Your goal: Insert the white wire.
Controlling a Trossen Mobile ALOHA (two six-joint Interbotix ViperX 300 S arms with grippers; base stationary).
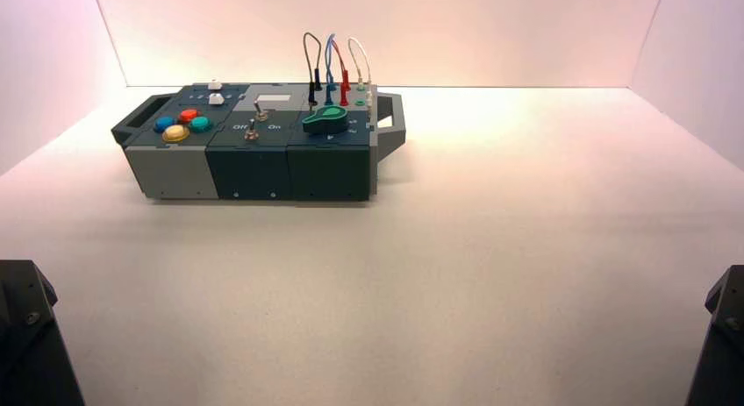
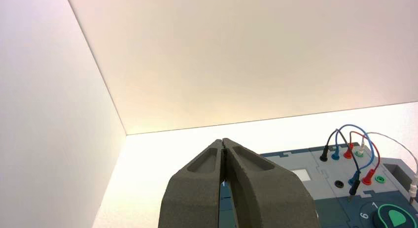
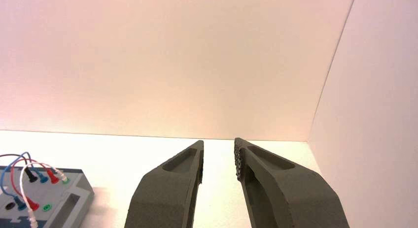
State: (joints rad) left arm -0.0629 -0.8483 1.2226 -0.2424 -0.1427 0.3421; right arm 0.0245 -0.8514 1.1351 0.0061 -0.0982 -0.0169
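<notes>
The white wire [image 1: 358, 49] arches over the back right corner of the box [image 1: 254, 165]. In the left wrist view the white wire [image 2: 394, 141] has one plug at the far green socket [image 2: 359, 153]. Its other plug [image 2: 413, 190] hangs by the box's edge, and the near green socket [image 2: 379, 179] shows bare. The right wrist view shows the white wire [image 3: 22, 188] the same way. My left gripper [image 2: 224, 141] is shut on nothing and far from the box. My right gripper [image 3: 218, 141] is open with nothing in it, off to the box's right.
Red [image 1: 339, 53] and blue looped wires stand plugged beside the white one; the black one's near plug is out of its socket. A green knob [image 1: 325, 119], a toggle switch [image 1: 253, 130] and coloured buttons [image 1: 182, 124] sit on the box. Both arms rest at the near corners, left [image 1: 26, 336] and right [image 1: 724, 331]. White walls enclose the table.
</notes>
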